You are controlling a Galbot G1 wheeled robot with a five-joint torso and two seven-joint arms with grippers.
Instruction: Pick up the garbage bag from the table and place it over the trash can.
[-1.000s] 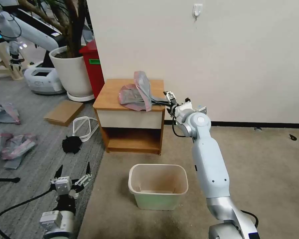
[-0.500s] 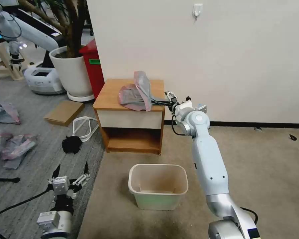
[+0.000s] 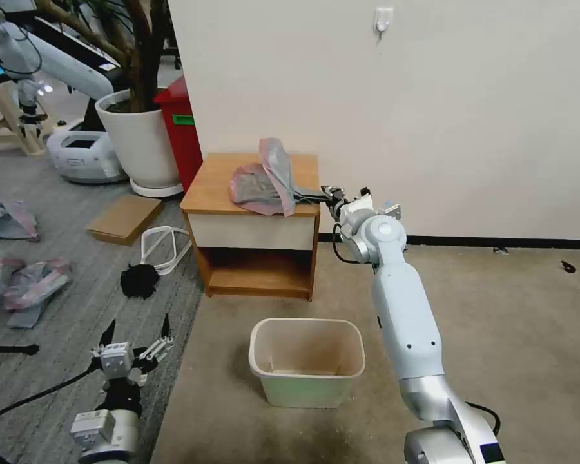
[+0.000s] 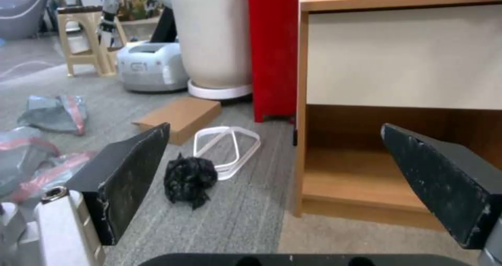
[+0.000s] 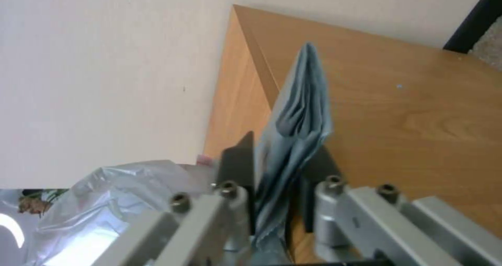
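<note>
Bin on beige carpet, nothing visible inside, in front of the worktop. Bag crumpled on the worktop, one fold clamped in the right hand at its right edge. Left hand low over grey carpet, fingers apart.

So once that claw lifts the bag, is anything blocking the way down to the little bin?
Nothing visible does. The right claw is shut on the garbage bag at the table edge; the open trash can sits on bare carpet just in front.
</note>
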